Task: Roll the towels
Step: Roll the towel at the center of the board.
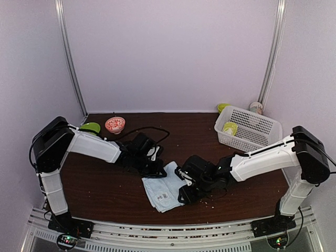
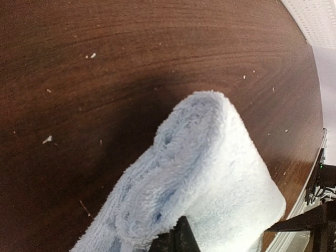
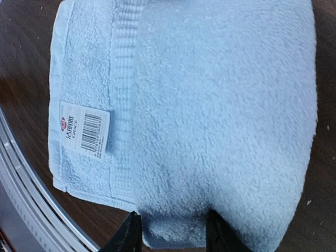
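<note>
A pale blue towel (image 1: 163, 191) lies folded on the dark wooden table near the front edge, with a white barcode label (image 3: 81, 128) on its near part. My left gripper (image 1: 157, 167) is at the towel's far left corner and is shut on it. The left wrist view shows the fluffy towel (image 2: 210, 173) lifted and curled over my left gripper (image 2: 181, 226). My right gripper (image 1: 184, 194) is at the towel's right side. In the right wrist view, my right gripper (image 3: 170, 228) is open, its fingers astride the folded edge of the towel (image 3: 210, 105).
A white plastic basket (image 1: 257, 126) holding a green-yellow item (image 1: 230, 127) stands at the back right, with a cup (image 1: 256, 107) behind it. A green bowl (image 1: 90, 127) and a red-patterned bowl (image 1: 115, 124) sit at the back left. Crumbs dot the wood.
</note>
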Robot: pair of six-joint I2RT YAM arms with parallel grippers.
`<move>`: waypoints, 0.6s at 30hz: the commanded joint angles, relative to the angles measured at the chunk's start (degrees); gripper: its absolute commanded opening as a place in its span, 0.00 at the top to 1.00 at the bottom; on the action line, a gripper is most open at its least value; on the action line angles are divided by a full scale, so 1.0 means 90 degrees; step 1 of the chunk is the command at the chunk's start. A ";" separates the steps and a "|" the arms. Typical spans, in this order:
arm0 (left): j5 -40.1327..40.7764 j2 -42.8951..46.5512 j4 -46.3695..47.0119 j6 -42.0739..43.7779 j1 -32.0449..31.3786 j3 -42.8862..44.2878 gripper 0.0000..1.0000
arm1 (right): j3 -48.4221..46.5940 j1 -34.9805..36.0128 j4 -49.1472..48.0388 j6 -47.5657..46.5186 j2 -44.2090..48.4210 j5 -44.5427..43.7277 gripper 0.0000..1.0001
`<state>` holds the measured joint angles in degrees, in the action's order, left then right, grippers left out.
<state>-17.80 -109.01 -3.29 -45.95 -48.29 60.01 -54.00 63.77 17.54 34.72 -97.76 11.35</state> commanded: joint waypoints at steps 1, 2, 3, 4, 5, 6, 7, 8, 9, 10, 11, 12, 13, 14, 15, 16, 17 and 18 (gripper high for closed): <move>0.0196 -0.0096 -0.0569 0.0179 0.0045 -0.0278 1.00 | 0.0080 -0.0128 0.0217 -0.0037 0.0794 -0.0285 0.46; 0.0205 -0.0088 -0.0601 0.0191 0.0044 -0.0260 1.00 | 0.0092 -0.0222 0.0147 -0.0023 0.0953 -0.0230 0.44; 0.0222 -0.0078 -0.0623 0.0209 0.0046 -0.0234 1.00 | 0.0125 -0.0409 0.0059 -0.0004 0.1078 -0.0121 0.42; 0.0234 -0.0063 -0.0630 0.0213 0.0040 -0.0232 1.00 | 0.0181 -0.0578 -0.0068 0.0036 0.1182 -0.0011 0.40; 0.0252 -0.0047 -0.0630 0.0215 0.0049 -0.0231 1.00 | 0.0275 -0.0758 -0.0225 0.0092 0.1252 0.0146 0.39; 0.0267 -0.0046 -0.0631 0.0215 0.0049 -0.0226 1.00 | 0.0393 -0.0934 -0.0424 0.0160 0.1277 0.0354 0.38; 0.0268 -0.0046 -0.0626 0.0210 0.0046 -0.0225 1.00 | 0.0525 -0.1100 -0.0646 0.0222 0.1293 0.0602 0.37; 0.0273 -0.0038 -0.0617 0.0202 0.0039 -0.0215 1.00 | 0.0664 -0.1242 -0.0994 0.0259 0.1266 0.0786 0.37; 0.0270 -0.0045 -0.0612 0.0194 0.0045 -0.0215 1.00 | 0.0759 -0.1363 -0.1217 0.0296 0.1199 0.0998 0.36; 0.0273 -0.0046 -0.0623 0.0193 0.0044 -0.0192 1.00 | 0.0843 -0.1477 -0.1414 0.0337 0.1105 0.1227 0.36; 0.0287 -0.0046 -0.0637 0.0196 0.0046 -0.0179 1.00 | 0.0914 -0.1580 -0.1655 0.0382 0.0995 0.1453 0.36; 0.0293 -0.0046 -0.0656 0.0210 0.0046 -0.0152 1.00 | 0.0988 -0.1667 -0.1866 0.0464 0.0882 0.1624 0.35; 0.0294 -0.0041 -0.0673 0.0213 0.0048 -0.0137 1.00 | 0.1047 -0.1741 -0.2056 0.0550 0.0778 0.1759 0.35; 0.0298 -0.0040 -0.0683 0.0221 0.0045 -0.0127 1.00 | 0.1112 -0.1801 -0.2287 0.0642 0.0679 0.1906 0.35; 0.0298 -0.0037 -0.0687 0.0214 0.0044 -0.0130 1.00 | 0.1163 -0.1842 -0.2483 0.0749 0.0581 0.2031 0.35; 0.0298 -0.0036 -0.0689 0.0221 0.0044 -0.0134 1.00 | 0.1195 -0.1872 -0.2646 0.0831 0.0482 0.2113 0.35; 0.0297 -0.0036 -0.0687 0.0214 0.0044 -0.0128 1.00 | 0.1222 -0.1886 -0.2771 0.0901 0.0383 0.2190 0.35; 0.0298 -0.0031 -0.0689 0.0211 0.0044 -0.0135 1.00 | 0.1239 -0.1897 -0.2890 0.0974 0.0286 0.2267 0.35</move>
<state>-17.37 -108.73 -3.22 -44.91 -48.29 59.79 -43.66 47.42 0.45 39.81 -92.84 25.67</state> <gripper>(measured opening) 0.001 0.647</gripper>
